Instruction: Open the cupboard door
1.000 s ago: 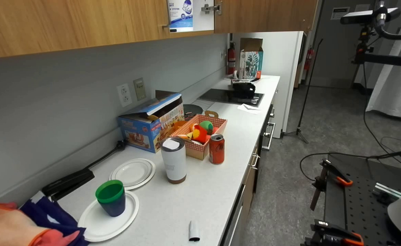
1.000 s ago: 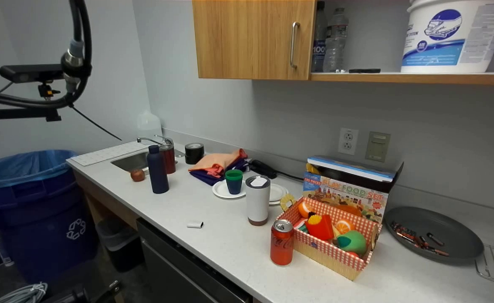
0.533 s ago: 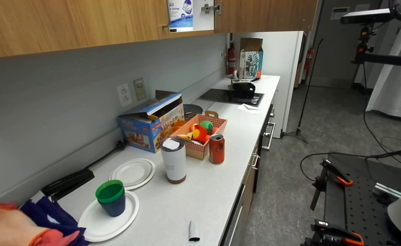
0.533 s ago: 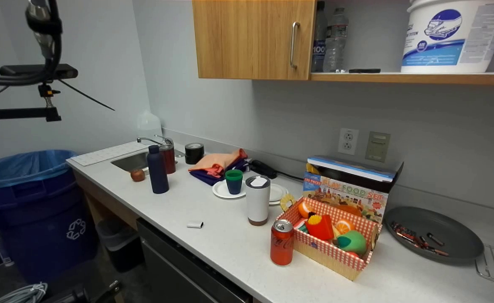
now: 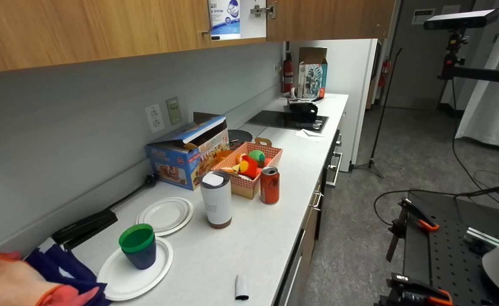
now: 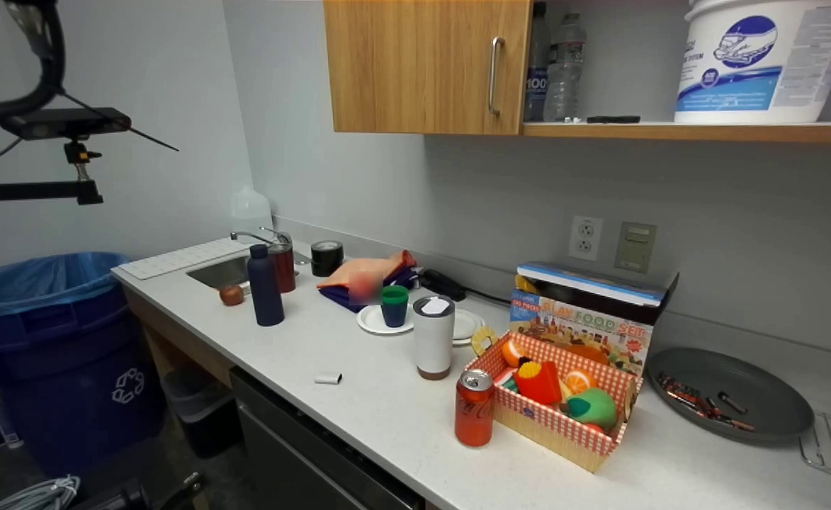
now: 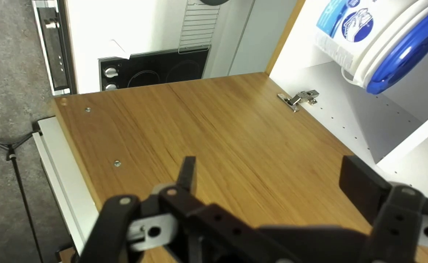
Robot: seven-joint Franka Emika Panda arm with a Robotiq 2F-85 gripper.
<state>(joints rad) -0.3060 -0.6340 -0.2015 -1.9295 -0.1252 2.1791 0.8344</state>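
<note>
Grey floor (image 7: pixel 2 91): is stretching along the far left of the wrist view, where a black stand (image 7: pixel 20 182) is standing.
Bench (image 7: pixel 85 40): is carrying a black cooktop (image 7: pixel 150 69), a wire rack (image 7: pixel 199 25) lying at the cooktop's edge.
Cupboard door (image 7: pixel 206 128): is standing wide open, its brown wooden inner face filling the middle.
End effector (image 7: pixel 272 173): is hanging before that face with its fingers (image 7: pixel 363 186) spread well apart; contact unclear.
Hinge (image 7: pixel 297 100): is joining the door to the white cupboard (image 7: pixel 345 115).
Tub (image 7: pixel 376 47): is standing inside the cupboard, farthest right, blue lid (image 7: pixel 411 44) on.
</note>
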